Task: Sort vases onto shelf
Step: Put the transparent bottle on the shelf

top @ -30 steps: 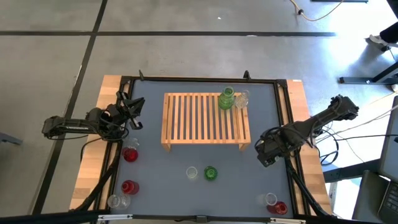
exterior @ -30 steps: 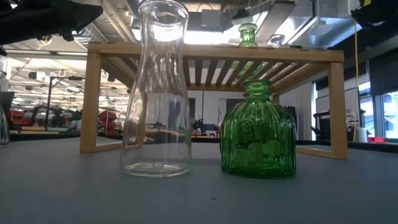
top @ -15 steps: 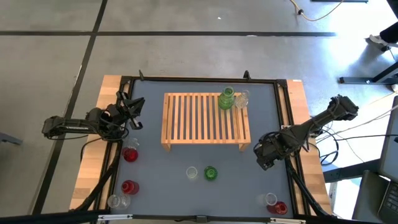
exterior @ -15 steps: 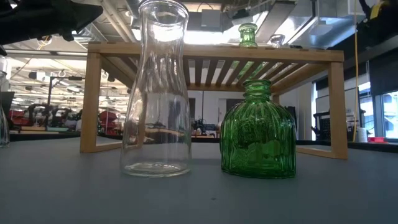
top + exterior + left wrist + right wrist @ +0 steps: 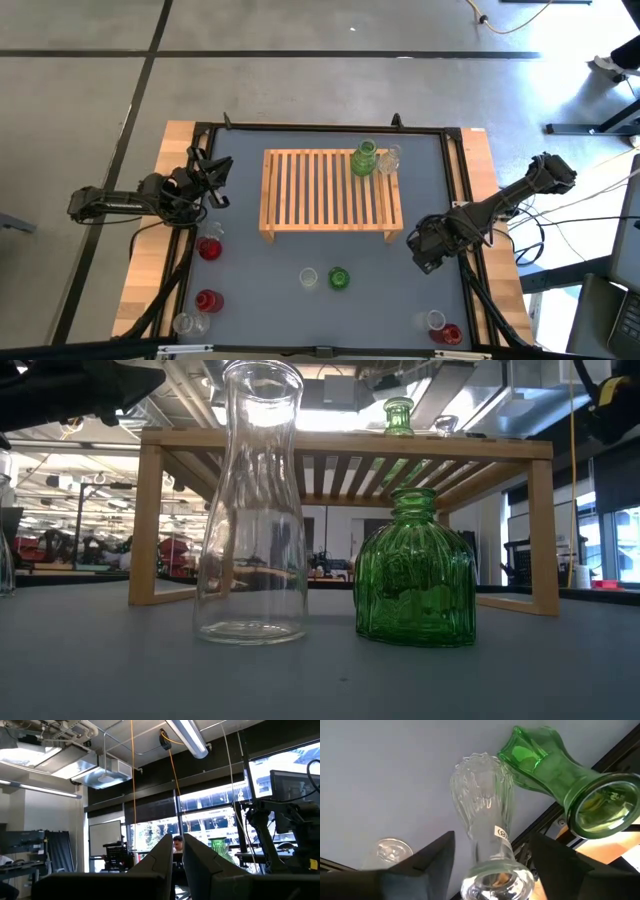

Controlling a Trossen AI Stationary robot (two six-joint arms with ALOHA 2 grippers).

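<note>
The right gripper (image 5: 424, 247) is hanging near the table's (image 5: 250, 260) right edge, in front of the shelf's (image 5: 330, 190) right end. Its wrist view is looking down past two dark fingers (image 5: 422, 862) standing well apart on either side of a ribbed clear vase (image 5: 484, 805). This vase is upright on the grey surface, with a small sticker on its neck. A sliver of gap is showing on each side of the round mouth, so the gripper is gaping and gripping nothing. Just beside that vase a flared green vase (image 5: 555, 775) is standing, glossy, with a faceted base and a wide lip.

The left gripper (image 5: 218, 178) is waiting closed and empty at the table's left edge, pointing into the room.

The shelf, made of pale wooden slats on short legs, is sitting at the back middle of the table. It is carrying a tall green vase (image 5: 365, 160) and a small clear vase (image 5: 388, 160) at its back right corner.

In front of it a smooth clear carafe (image 5: 250, 510) and a squat fluted green bottle (image 5: 415, 570) are standing side by side. Two red vases (image 5: 209, 248) and a clear one are sitting near the front left, and a clear and red pair (image 5: 443, 328) is at the front right.
</note>
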